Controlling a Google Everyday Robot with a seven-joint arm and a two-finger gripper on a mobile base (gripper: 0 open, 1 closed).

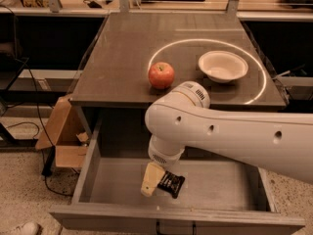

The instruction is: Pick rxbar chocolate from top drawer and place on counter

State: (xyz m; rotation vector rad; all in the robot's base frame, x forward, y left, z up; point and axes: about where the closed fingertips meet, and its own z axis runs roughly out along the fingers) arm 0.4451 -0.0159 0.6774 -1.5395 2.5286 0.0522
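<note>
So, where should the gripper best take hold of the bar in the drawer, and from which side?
Probably from straight above. The bar lies flat on the drawer floor, so its faces give no hold and the walls hinder a side approach. Grip it across its narrow width, edge to edge, near the middle. The gripper hangs low in the drawer, at the bar's left end.

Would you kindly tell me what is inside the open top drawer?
The drawer holds one black-wrapped snack bar, with the gripper down inside, right beside it. The arm covers the drawer's back right part, so anything there is hidden.
</note>
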